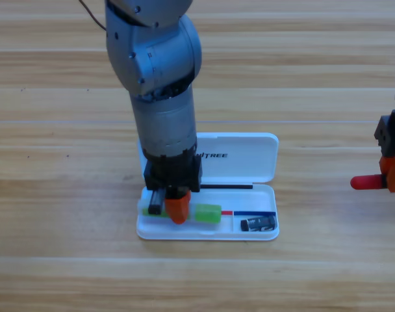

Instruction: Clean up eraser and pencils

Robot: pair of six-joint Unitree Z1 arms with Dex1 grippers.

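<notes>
The left end effector points straight down into the tray of the open white case, its orange tip sitting over the middle of the green pencil. That pencil lies crosswise under it, long axis running left to right along the tray's front channel, one end showing on each side of the tip. The end effector seems closed on the pencil, low enough that the stick looks to be at or near the tray floor; whether it rests there I cannot tell. To the right of it, in the tray's small corner compartment, lies the eraser.

Well away to the right, at the picture's edge, the right end effector is clamped on the red-ended pencil, whose red end sticks out leftward toward the case, above the surface. The case lies to its left, so this arm is the one placed to bring that pencil in.
</notes>
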